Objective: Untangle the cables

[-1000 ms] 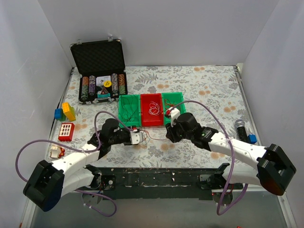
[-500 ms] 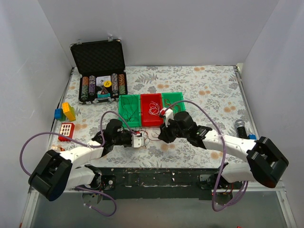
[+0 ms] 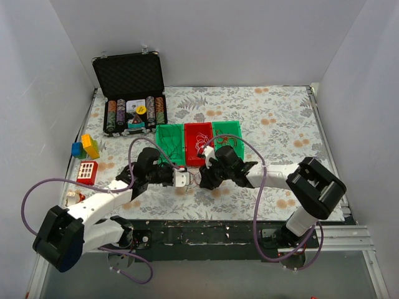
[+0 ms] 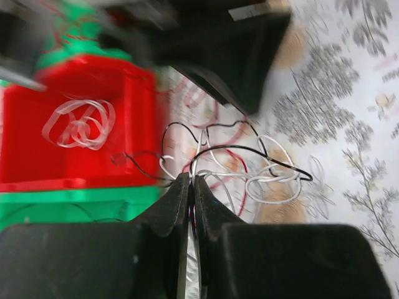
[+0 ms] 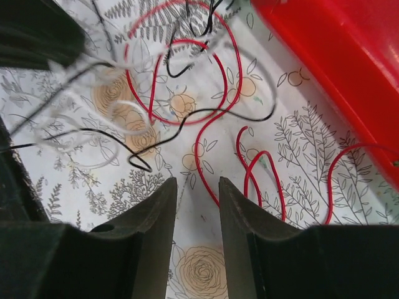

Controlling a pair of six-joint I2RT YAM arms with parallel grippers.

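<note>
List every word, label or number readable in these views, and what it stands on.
No text can be read in any view.
Card in the case: printed, but too small to read.
Red block: white squares, no marks legible.

"Can you sort the cables (image 3: 192,179) by colour from overhead?"

"No, they're too fine. The left gripper (image 3: 186,179) and right gripper (image 3: 201,180) also sit over part of the tangle."

"And the left wrist view?"

"Smeared along the top: the red bin (image 4: 75,124) and the dark shape (image 4: 230,56) are blurred. The pinch itself is hidden between the fingers (image 4: 168,205)."

"Right wrist?"

"The white loops (image 5: 81,131) are blurry, the bin is cropped at the corner, and one red wire (image 5: 349,152) runs out at the right edge."
</note>
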